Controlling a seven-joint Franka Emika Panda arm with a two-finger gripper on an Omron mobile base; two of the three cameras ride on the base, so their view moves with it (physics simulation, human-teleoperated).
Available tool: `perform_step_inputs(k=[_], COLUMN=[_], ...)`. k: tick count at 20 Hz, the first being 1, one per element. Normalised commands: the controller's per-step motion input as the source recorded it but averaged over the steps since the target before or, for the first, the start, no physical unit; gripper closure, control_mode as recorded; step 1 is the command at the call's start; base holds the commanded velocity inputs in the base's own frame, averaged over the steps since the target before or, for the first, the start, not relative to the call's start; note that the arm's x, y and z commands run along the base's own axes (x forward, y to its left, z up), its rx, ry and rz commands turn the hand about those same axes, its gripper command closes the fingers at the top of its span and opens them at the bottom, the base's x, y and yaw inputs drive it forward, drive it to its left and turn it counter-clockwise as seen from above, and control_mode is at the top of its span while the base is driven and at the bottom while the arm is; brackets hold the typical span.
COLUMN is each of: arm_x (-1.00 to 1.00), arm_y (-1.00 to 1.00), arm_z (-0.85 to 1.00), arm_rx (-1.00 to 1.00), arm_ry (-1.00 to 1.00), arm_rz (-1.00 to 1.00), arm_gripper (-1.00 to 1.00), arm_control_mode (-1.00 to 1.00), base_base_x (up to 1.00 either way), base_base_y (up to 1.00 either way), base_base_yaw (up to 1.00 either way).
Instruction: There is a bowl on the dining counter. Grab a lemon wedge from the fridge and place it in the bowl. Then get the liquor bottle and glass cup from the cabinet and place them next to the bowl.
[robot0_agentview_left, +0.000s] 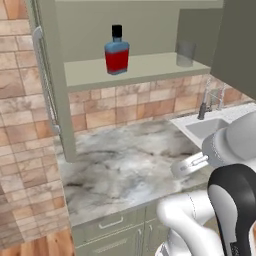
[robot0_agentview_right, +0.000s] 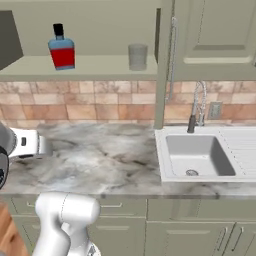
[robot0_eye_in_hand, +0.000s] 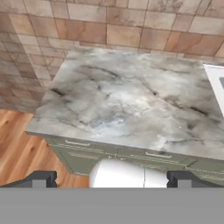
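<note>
The liquor bottle (robot0_agentview_left: 117, 52) (robot0_agentview_right: 62, 50), red below, light blue above, black cap, stands upright on the open cabinet's shelf (robot0_agentview_left: 145, 67) (robot0_agentview_right: 100, 67). The glass cup (robot0_agentview_left: 185, 54) (robot0_agentview_right: 137, 56) stands on the same shelf, well to the bottle's right. My gripper (robot0_eye_in_hand: 113, 179) is open, fingertips (robot0_eye_in_hand: 41, 178) wide apart with nothing between them. It hangs low in front of the marble worktop (robot0_eye_in_hand: 127, 100), far below the shelf. The bowl, dining counter, lemon wedge and fridge are out of view.
The cabinet doors (robot0_agentview_left: 42, 75) (robot0_agentview_right: 172, 50) stand open at both sides of the shelf. A white sink (robot0_agentview_right: 200, 155) (robot0_agentview_left: 205, 127) with a faucet (robot0_agentview_right: 197, 107) is set into the worktop on the right. Drawers and wood floor lie below the worktop's front edge.
</note>
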Motion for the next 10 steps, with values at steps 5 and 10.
perform_step_inputs(k=[5, 10], arm_x=[0.0, 0.0], arm_y=[0.0, 0.0], arm_z=[0.0, 0.0], arm_rx=[0.0, 0.0], arm_ry=[0.0, 0.0], arm_rz=[0.0, 0.0], arm_gripper=[-1.0, -1.0], arm_control_mode=[1.0, 1.0], base_base_x=[0.49, 0.6], base_base_y=[0.3, 0.14], base_base_yaw=[0.28, 0.33])
